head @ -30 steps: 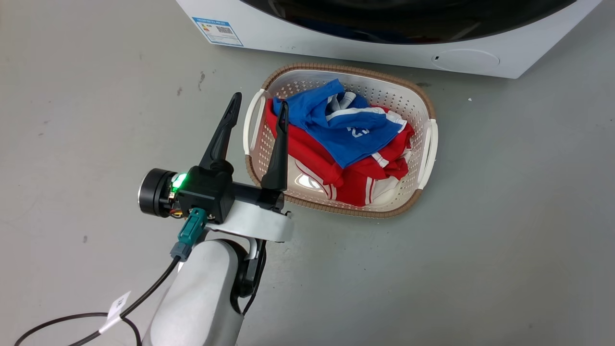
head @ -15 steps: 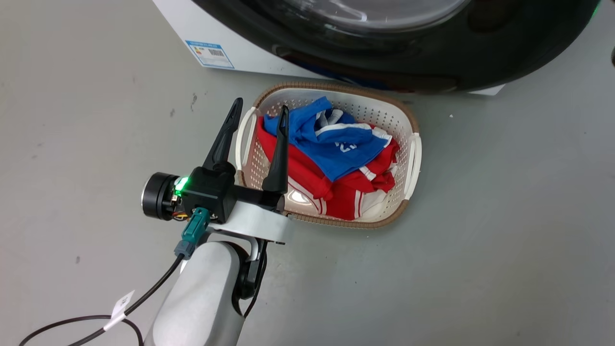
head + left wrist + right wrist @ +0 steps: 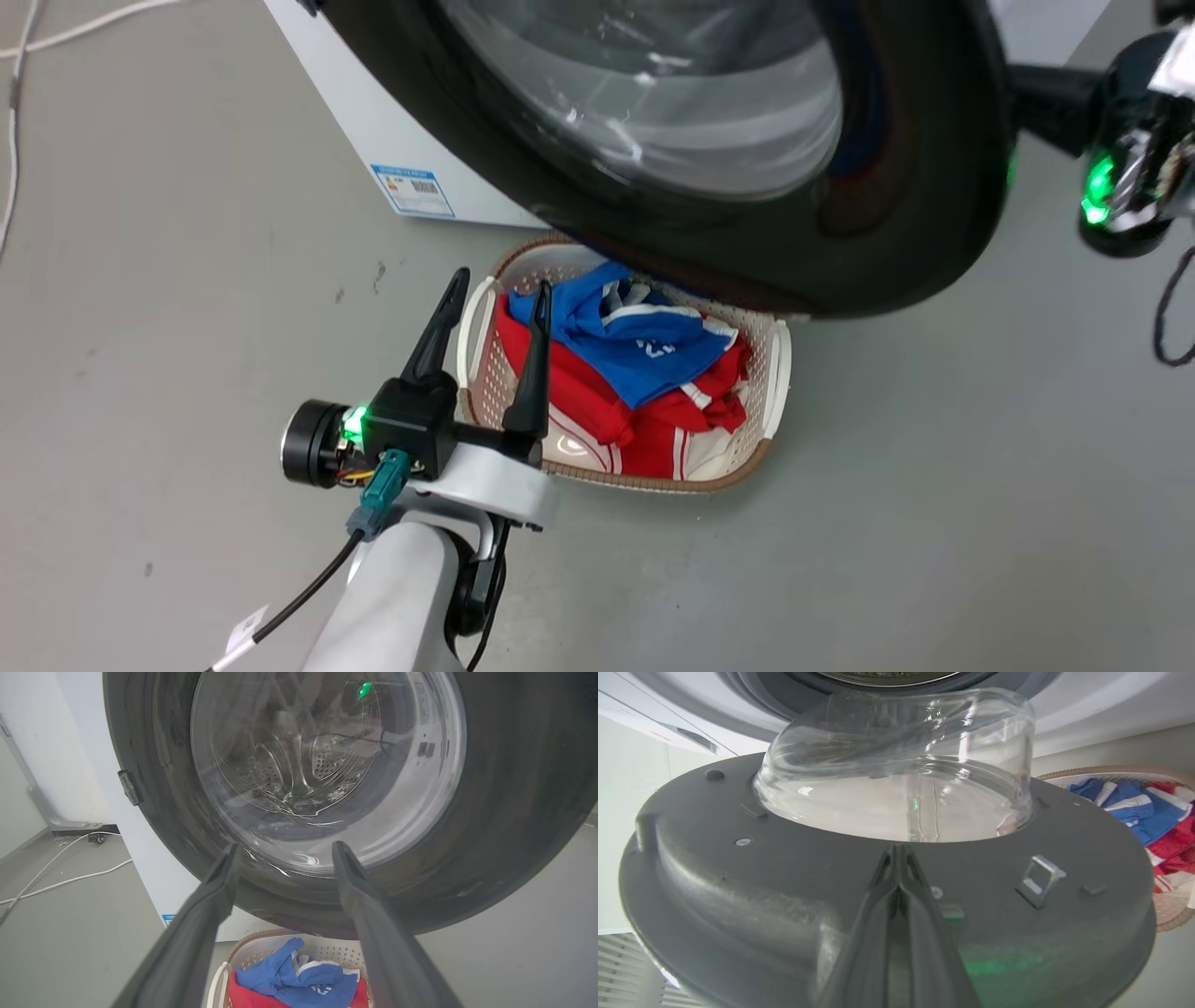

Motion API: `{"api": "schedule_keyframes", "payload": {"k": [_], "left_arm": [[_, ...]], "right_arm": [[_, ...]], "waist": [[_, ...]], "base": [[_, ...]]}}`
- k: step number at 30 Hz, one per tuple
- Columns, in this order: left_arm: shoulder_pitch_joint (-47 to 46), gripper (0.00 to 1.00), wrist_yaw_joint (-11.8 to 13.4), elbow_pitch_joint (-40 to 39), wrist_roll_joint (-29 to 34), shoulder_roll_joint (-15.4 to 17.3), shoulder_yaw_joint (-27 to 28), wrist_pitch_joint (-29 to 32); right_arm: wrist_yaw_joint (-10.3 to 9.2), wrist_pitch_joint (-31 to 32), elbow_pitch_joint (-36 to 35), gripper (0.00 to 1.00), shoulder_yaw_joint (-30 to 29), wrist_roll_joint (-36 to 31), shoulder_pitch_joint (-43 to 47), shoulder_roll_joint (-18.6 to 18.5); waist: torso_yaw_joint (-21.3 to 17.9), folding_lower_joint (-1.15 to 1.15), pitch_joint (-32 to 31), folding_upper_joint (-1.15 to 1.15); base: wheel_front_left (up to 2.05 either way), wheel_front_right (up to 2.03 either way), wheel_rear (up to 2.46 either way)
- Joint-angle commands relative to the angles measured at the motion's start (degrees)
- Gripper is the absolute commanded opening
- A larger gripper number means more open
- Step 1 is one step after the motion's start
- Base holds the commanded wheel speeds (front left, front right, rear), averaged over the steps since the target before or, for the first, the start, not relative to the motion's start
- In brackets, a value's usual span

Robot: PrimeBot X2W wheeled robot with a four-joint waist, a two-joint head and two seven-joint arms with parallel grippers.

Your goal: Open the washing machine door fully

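Standing out from the front of the washing machine [image 3: 373, 121], the washing machine door [image 3: 915, 187] is partly open. Its glossy black frame fills the far side of the head view and hangs over the far rim of the laundry basket [image 3: 780, 373]. The clear glass bowl [image 3: 653, 93] bulges from the door's middle, and in the right wrist view it points toward the machine's grey rubber ring [image 3: 784, 700].

The right pincer [image 3: 897, 851] is narrow, its two fingers pressed together with nothing seen between them. Its tips lie against the door's grey inner face just below the glass, left of a metal latch loop [image 3: 1040, 877]. In the head view its body glows green at the door's right edge.

The left pincer [image 3: 500, 282] is wide and holds nothing, hovering over the basket's left handle, apart from the door.

Blue clothes [image 3: 635, 341] lie on red clothes [image 3: 579, 401] in the basket on the grey floor [image 3: 934, 513]. A blue label [image 3: 412, 191] sits low on the machine's front.
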Motion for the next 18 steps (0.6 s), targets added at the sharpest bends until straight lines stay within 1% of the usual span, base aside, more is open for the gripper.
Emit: {"api": "schedule_keyframes", "payload": {"k": [1, 13, 18], "left_arm": [[0.85, 1.0, -0.14, 0.23, 0.29, 0.2, 0.28, -0.15], [5.42, 1.0, -1.7, 2.91, -0.06, 1.05, 1.25, -0.15], [6.4, 1.0, -2.16, 3.28, -0.39, 1.08, 1.46, -0.15]], "right_arm": [[0.0, 0.79, -0.97, 0.0, 0.25, 0.43, 1.79, 0.99], [0.0, 4.98, -13.51, 0.0, 1.75, 1.67, 18.15, 6.97], [0.0, 5.77, -19.11, 0.0, 2.59, 1.59, 23.43, 9.38]], "waist": [[-0.19, 0.0, -1.37, 0.0], [-0.46, 0.0, -9.07, 0.0], [-0.07, 0.0, -10.51, 0.0]], "base": [[0.0, 0.0, 0.0], [0.0, 0.0, 0.0], [0.0, 0.0, 0.0]]}}
